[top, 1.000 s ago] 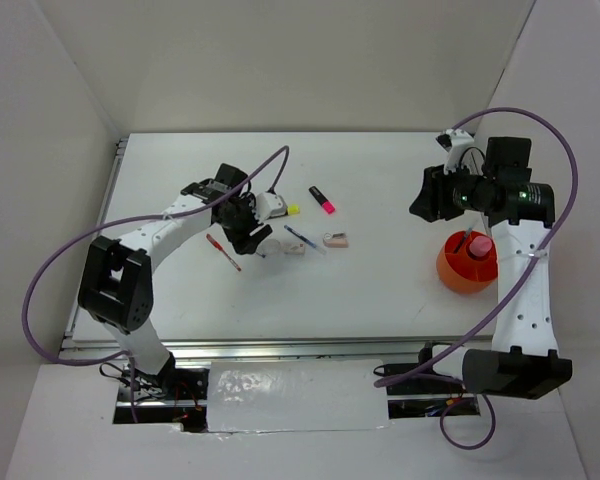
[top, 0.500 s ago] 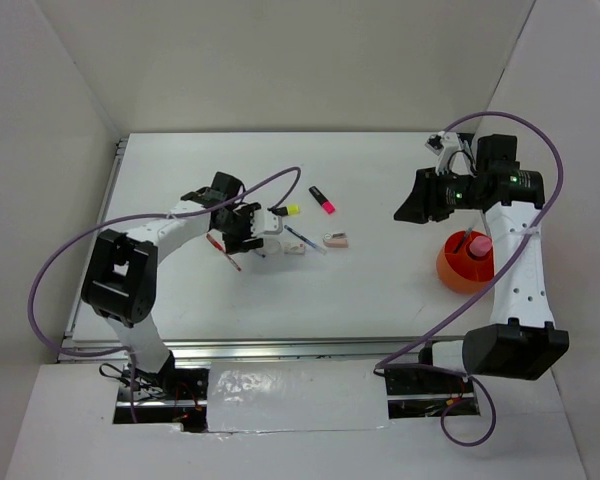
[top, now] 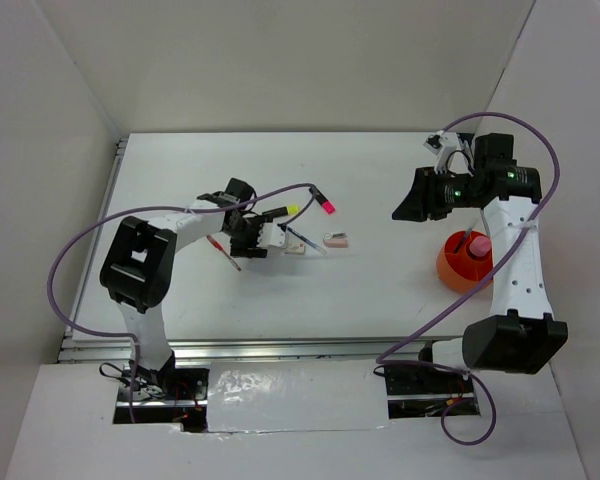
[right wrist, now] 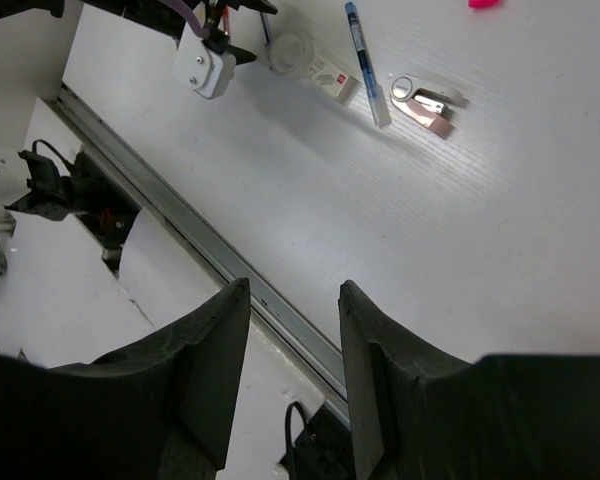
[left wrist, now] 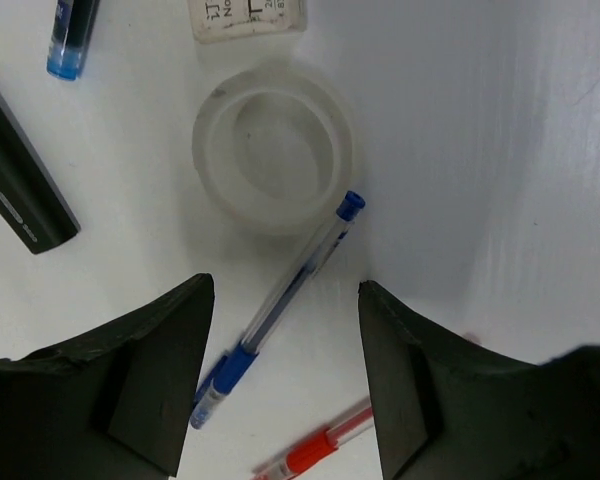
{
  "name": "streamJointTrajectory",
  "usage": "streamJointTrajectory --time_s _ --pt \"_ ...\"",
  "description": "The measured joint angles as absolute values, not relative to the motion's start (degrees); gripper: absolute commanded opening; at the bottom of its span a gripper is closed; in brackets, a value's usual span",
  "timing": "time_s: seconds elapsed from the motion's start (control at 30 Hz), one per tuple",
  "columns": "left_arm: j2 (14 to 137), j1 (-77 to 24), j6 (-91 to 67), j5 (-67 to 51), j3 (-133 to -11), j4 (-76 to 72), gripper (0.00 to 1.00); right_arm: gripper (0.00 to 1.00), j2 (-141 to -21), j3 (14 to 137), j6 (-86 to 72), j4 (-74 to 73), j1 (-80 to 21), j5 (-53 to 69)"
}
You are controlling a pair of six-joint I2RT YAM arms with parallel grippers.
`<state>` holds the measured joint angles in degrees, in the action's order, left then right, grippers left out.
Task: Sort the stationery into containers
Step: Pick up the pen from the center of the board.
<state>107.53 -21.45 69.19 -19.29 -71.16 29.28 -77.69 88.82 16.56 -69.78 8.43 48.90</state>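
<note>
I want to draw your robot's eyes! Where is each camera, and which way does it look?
Top external: high behind the arms, looking down on the table; left arm and right arm show whole.
Left wrist: low over the table, facing down at the tape ring and blue pen; its fingers show.
Right wrist: sits higher, facing down across the table; its fingers show.
Shared: both wrist views show the tape ring and the eraser beside it.

You are not getting any readable text here. The eraser (left wrist: 247,15) at the top edge of the left wrist view is showing cut-off, blurred print, and the black highlighter (left wrist: 20,170) is showing only tiny illegible white marks.
</note>
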Motion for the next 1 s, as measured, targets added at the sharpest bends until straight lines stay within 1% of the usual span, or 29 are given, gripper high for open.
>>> streamJointTrajectory --time_s 0.1,0.2,0.23,0.27,0.43,0.53,0.57,0.63,0.7,0.73,0.9,0.93,1.0 --pt "108.6 -21.9 70.5 -19.0 -72.3 29.2 0.69 0.47 -77.9 88.8 16.6 -70.0 8.4 48.9" --pt "109.6 -22.3 71.8 -18.5 -73.5 29.6 0.59 0.47 -78.1 88.8 16.6 -70.2 8.4 48.8" --pt "109.8 -22.3 72.0 -18.3 -73.9 29.6 0.59 0.47 -78.2 88.8 16.7 -70.3 8.4 48.8" --pt "110.2 -22.3 72.3 -18.1 -74.4 30.0 0.55 0.47 -78.3 88.9 16.8 -70.4 8.4 48.7" --pt "111.4 -22.5 74.0 -17.8 -76.1 32.4 0.48 0.47 -79.0 89.3 17.2 -70.8 8.6 48.8" --pt "111.4 -22.7 75.2 -17.3 -76.2 34.0 0.4 0.47 -79.5 89.3 17.4 -70.8 8.7 48.8" --pt "111.4 -22.8 75.5 -17.1 -76.3 34.7 0.35 0.47 -79.7 89.3 17.5 -70.8 8.7 48.8" --pt "111.7 -23.1 76.1 -16.6 -76.8 36.5 0.28 0.47 -80.1 89.4 17.5 -70.9 8.7 48.9" --pt "112.0 -23.3 76.4 -16.4 -77.2 37.9 0.26 0.47 -80.2 89.4 17.5 -71.0 8.7 48.9" --pt "112.0 -23.4 76.4 -16.2 -77.2 38.1 0.23 0.47 -80.2 89.4 17.5 -71.0 8.7 48.9" --pt "110.4 -24.0 76.3 -15.1 -75.1 37.2 0.11 0.47 -80.2 90.3 17.5 -71.6 8.8 49.2" --pt "109.9 -24.1 76.3 -14.8 -74.5 37.2 0.06 0.47 -80.2 90.5 17.5 -71.6 8.8 49.3" --pt "109.3 -24.6 76.1 -14.1 -73.9 37.5 0.01 0.46 -80.2 90.8 17.5 -71.7 8.8 49.8"
